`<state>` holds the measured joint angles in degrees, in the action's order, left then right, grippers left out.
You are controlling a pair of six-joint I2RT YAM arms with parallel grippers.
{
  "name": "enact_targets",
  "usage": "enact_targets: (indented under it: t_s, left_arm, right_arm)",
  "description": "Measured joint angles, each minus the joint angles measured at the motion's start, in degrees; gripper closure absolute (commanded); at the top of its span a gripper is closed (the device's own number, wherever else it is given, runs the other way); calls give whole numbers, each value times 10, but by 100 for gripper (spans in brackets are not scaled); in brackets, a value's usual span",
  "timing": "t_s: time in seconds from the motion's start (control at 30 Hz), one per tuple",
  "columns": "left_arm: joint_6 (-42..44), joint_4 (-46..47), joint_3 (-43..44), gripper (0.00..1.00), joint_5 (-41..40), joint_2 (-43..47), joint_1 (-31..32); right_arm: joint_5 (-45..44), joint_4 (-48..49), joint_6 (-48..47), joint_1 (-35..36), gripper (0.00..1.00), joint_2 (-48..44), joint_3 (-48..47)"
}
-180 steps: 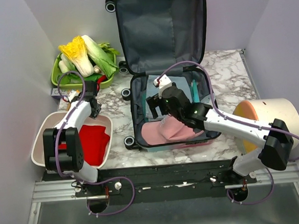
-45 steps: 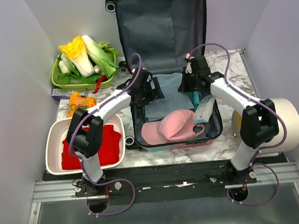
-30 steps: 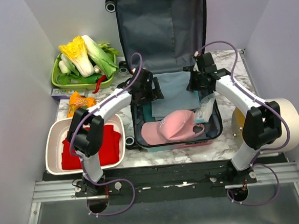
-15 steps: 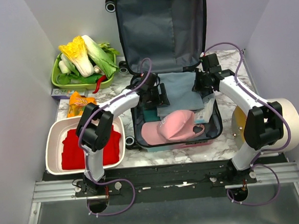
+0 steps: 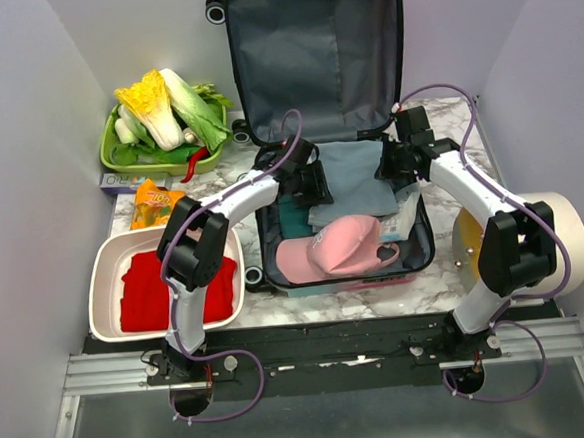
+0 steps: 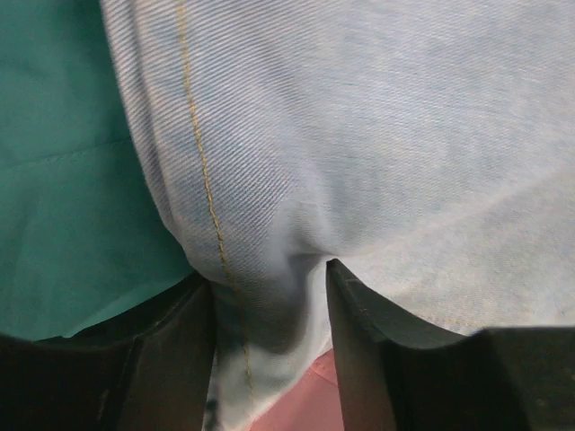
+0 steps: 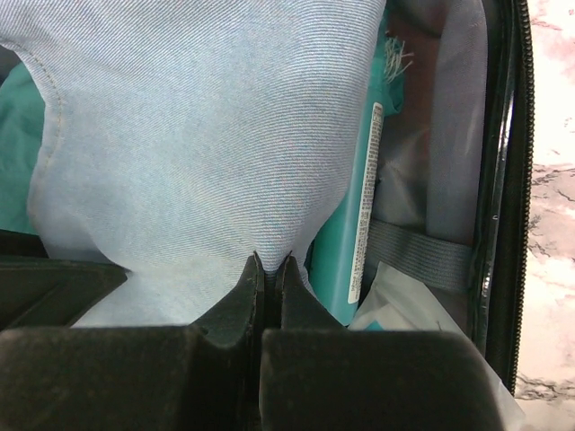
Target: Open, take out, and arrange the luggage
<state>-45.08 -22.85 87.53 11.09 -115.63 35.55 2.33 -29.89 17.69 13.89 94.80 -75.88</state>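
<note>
The suitcase (image 5: 316,57) lies open on the marble surface (image 5: 453,125), its lid propped up against the back wall beyond both sets of fingers and its packed half directly under them. A light blue denim garment (image 5: 349,180) stretches between the left fingers (image 5: 315,185) and the right fingers (image 5: 386,164), one at each side edge. I take that to be so the cloth can come up flat rather than in a heap.

The right fingers are clenched on the denim's right edge, with the cloth drawn into a tight gather where it enters them. The left fingers stand apart, straddling a soft fold of the same garment near its stitched seam. The fold fills the gap but is not squeezed flat, so I judge this side not yet a real hold.

A teal cloth (image 6: 63,180) lies just outside the left fingers, under the denim. Nearer the arm bases than both pairs of fingers sits a pink cap (image 5: 329,248), and a clear packet (image 5: 404,211) rests just below the right fingers against the suitcase wall. Both could snag or tip if the denim drags across them as it is lifted.

A white basin (image 5: 100,262) holding a red cloth (image 5: 167,288) sits well off to the left of the left fingers and looks the likely place for clothing.
</note>
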Motion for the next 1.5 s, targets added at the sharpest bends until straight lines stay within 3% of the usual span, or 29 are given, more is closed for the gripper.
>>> enact_targets:
  t_s: [0.03, 0.07, 0.13, 0.53, 0.73, 1.2, 1.4, 1.5]
  left_arm:
    - [-1, 1, 5, 62, 1, 0, 2]
    - [-2, 1, 9, 83, 2, 0, 3]
    - [-2, 3, 17, 100, 3, 0, 6]
    - [43, -22, 95, 100, -12, 7, 7]
    - [59, -40, 90, 100, -49, 75, 5]
    - [38, -119, -63, 100, -254, 404, -22]
    - [-5, -220, -100, 100, -363, 552, -54]
    - [-25, -273, -108, 100, -391, 605, -102]
  right_arm:
    - [1, 1, 0, 0, 99, 0, 1]
    - [2, 2, 0, 0, 99, 0, 1]
    - [4, 3, -2, 0, 99, -1, 2]
    - [61, 28, -24, 0, 99, -54, 4]
    - [83, 33, -25, 22, 99, -93, -16]
    - [55, 53, 10, 263, 99, -60, -204]
    - [42, 81, 48, 373, 99, 19, -290]
    - [34, 97, 70, 420, 99, 79, -343]
